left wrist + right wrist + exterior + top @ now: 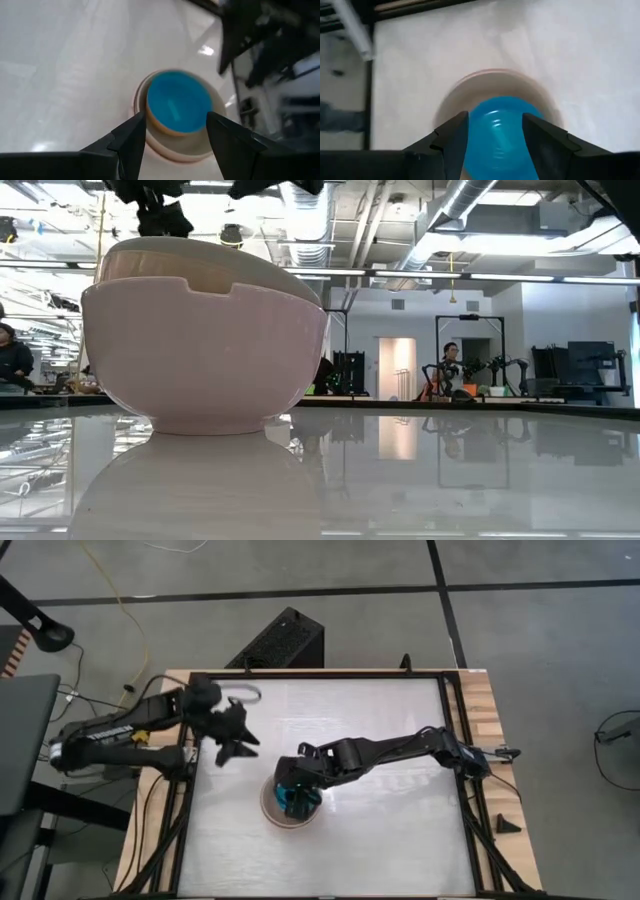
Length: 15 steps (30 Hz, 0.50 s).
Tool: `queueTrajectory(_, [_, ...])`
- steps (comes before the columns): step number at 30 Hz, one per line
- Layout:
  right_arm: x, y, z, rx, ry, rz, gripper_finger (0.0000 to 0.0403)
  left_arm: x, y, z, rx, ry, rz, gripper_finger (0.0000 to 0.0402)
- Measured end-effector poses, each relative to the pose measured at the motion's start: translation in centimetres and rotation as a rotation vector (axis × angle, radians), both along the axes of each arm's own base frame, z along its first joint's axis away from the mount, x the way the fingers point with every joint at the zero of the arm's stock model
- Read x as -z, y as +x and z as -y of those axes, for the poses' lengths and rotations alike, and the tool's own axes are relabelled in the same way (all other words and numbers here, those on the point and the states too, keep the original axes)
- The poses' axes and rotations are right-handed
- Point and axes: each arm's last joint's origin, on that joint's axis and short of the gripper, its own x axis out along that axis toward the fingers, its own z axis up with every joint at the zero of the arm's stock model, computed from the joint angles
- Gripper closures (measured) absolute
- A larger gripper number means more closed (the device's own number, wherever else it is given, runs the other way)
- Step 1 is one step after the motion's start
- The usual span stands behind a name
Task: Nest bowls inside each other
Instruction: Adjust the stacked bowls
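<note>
The bowls stand nested in one stack (272, 808) near the table's middle, closer to the near edge. A pink bowl (200, 360) rests on its base on the table. A grey-beige bowl (495, 82) sits inside it, slightly tilted, and a blue bowl (176, 102) lies innermost. My right gripper (495, 131) hangs open above the stack, its fingers on either side of the blue bowl in its wrist view but clear of it. My left gripper (235, 745) is open in the air toward the far left, pointing at the stack.
A black box (285, 640) sits beyond the table's far edge. A clear loop sticks out from my left arm's wrist. Black frame rails (455, 740) border the table. Bare white tabletop (390, 830) lies to the right of the stack.
</note>
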Motion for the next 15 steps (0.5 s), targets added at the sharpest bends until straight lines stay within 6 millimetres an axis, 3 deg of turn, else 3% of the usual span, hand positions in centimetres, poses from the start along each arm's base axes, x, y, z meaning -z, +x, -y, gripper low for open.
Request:
queueTrajectory(7, [-2.3,-2.3,1.1,0.110,-0.086,-0.007,0.0182,-0.1,0.7,4.2,0.054,0.145,0.004,0.0205])
queueTrajectory(11, [-5.3,-5.5,1.8,0.190,-0.159,0.015,0.0182,0.0,1.1,5.7,0.044,0.135,0.080,0.0205])
queueTrajectory(15, [-8.6,-9.5,2.2,0.281,-0.198,0.061,0.0182,1.4,1.6,7.1,0.029,0.091,0.163,0.0205])
